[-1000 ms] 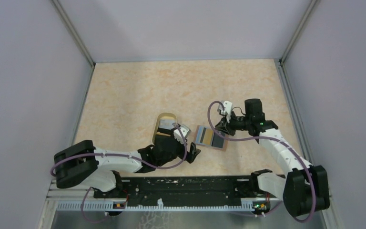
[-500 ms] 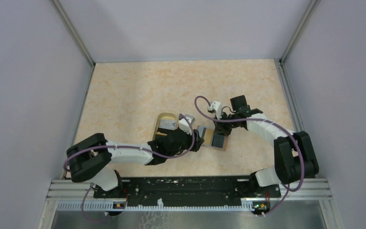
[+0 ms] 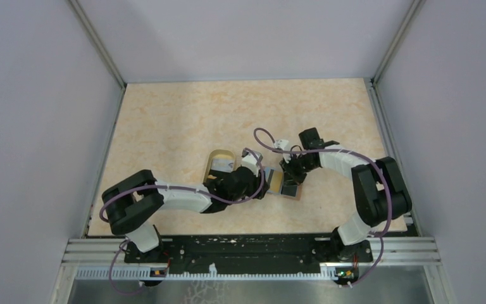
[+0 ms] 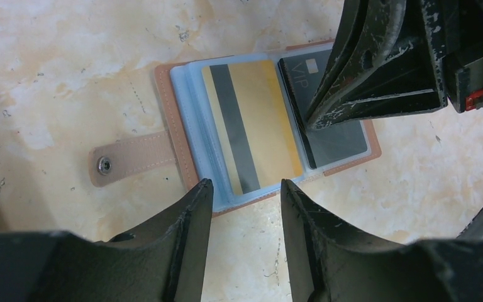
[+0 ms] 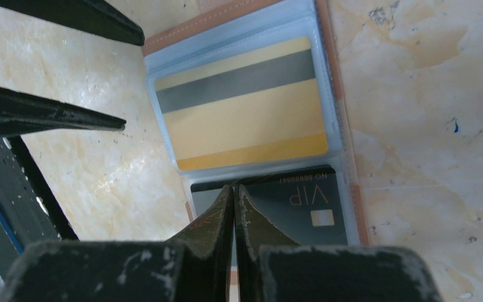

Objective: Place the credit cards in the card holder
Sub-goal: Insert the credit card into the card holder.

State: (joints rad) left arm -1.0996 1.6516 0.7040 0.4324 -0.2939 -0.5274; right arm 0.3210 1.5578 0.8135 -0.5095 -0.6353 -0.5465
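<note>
Credit cards [image 4: 251, 126] lie sleeved in the open card holder [image 4: 177, 132] mid-surface; thin, stiff and slick, they are likely best pinched by an edge. Left end effector [image 4: 246, 189] hovers half-parted at its near edge; right end effector [image 5: 234, 189], closed, touches the black card [image 5: 289, 185].

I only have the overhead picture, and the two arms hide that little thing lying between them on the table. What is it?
Observer: The left wrist camera shows the card holder lying open and flat, reddish-brown outside and light blue inside.
Operator: Is anything in it?
Observer: Yes. A gold card with a dark stripe fills one side, and a black card marked VIP lies on the other.
Operator: And what is the right-hand claw doing there?
Observer: The right gripper is shut, and its tips rest against the edge of the black card.
</note>
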